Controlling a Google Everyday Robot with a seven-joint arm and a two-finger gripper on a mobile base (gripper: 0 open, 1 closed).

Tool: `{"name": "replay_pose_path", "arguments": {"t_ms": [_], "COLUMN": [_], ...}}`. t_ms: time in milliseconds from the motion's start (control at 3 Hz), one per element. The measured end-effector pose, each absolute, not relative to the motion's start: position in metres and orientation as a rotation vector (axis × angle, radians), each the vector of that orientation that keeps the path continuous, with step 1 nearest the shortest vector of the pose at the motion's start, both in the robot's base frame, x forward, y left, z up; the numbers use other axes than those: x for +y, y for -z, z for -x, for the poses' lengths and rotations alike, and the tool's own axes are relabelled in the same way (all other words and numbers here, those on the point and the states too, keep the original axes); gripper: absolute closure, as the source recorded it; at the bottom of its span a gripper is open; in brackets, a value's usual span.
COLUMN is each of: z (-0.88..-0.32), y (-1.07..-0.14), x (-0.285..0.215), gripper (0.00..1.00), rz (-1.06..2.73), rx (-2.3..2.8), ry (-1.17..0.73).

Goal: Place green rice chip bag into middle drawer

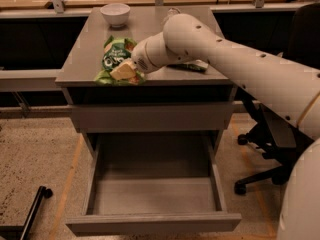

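Note:
The green rice chip bag (115, 58) lies near the front left edge of the grey cabinet top (80, 59), its round dark-green logo facing up. My gripper (123, 72) reaches in from the right and sits on the bag's lower front part, closed on it. The bag rests on or just above the top. The middle drawer (152, 223) stands pulled out below, its grey floor (155, 194) bare. A closed drawer front (150, 117) sits between the top and the open drawer.
A white bowl (115, 13) stands at the back left of the cabinet top. A flat dark-green bag (196, 66) lies partly hidden behind my arm. A black office chair (280, 149) stands at the right. A black bar (35, 209) lies on the floor at the lower left.

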State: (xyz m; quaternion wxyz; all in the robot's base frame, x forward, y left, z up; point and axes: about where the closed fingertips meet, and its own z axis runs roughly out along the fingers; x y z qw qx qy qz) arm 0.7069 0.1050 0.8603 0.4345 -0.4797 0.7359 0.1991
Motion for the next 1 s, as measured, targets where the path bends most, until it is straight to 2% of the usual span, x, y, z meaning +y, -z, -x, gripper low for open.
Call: {"name": "replay_pose_path", "arguments": {"t_ms": [333,1000], "z": [-0.685,-0.587], "y": [-0.876,-0.921], "x": [0.090,0.017], "gripper": [1.00,1.00], "rz": [1.167,1.170], "rx": [1.847,1.919], "ry": [-0.473,-0.476]}}
